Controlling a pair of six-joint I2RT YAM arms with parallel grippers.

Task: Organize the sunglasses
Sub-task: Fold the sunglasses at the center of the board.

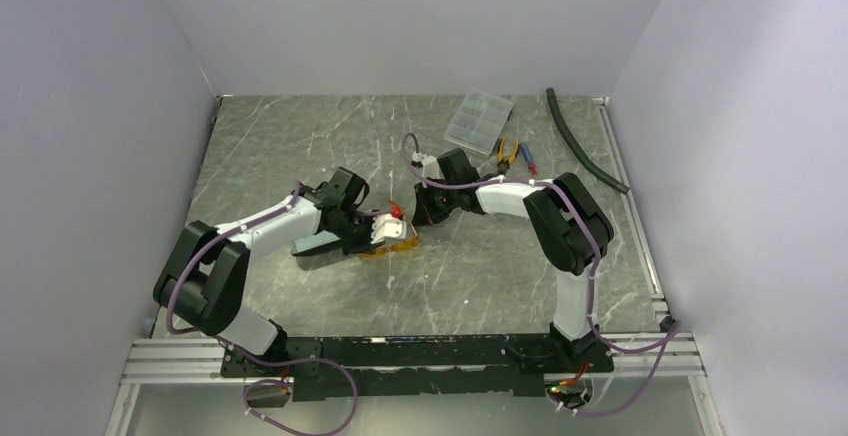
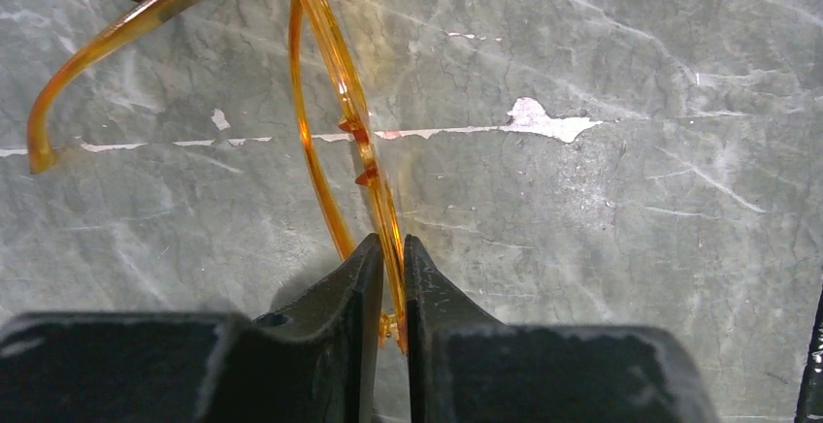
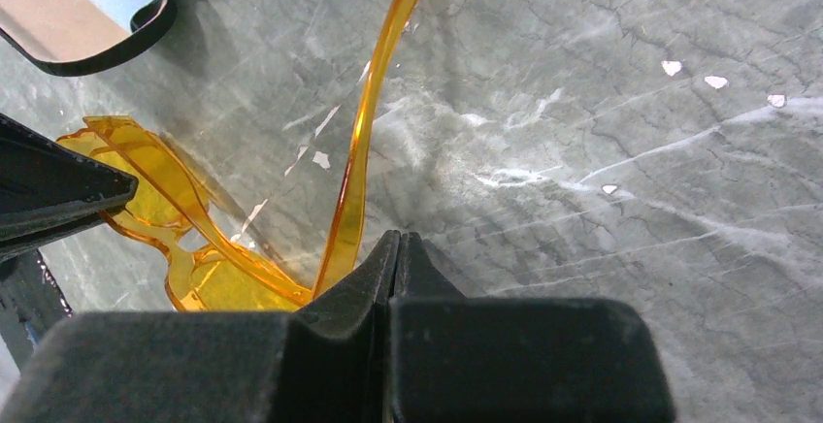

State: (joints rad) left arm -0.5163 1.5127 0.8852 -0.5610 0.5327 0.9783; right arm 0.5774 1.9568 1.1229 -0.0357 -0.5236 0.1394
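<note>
Top view: both arms are reaching into the middle of the grey marbled worktop. The translucent orange wraparound plastic sunglasses are sitting mid-worktop, between the two tools. The left tool is coming at them from the left and the right tool is sitting just beyond them. An oblong tan-and-black glasses case is lying under the left wrist. A clear plastic compartment box, orange-handled pliers and a black hose are lying at the far right, well apart from the action.

Left wrist: the left tool is clamping down narrow on the sunglasses, the lens edge running straight into the gap between the fingers. One thin orange arm is curving off to the upper left. The glasses look lifted above the worktop, but I can't tell for sure.

Right wrist: the right tool is sitting with jaws pressed together, no gap showing. A thin arm of the sunglasses is running down against the outside of the left finger, not between the fingers. The lens is lying lower left, with the left tool's black finger over it. The open glasses case is showing at top left, tan inside with a black rim, on the worktop.
</note>
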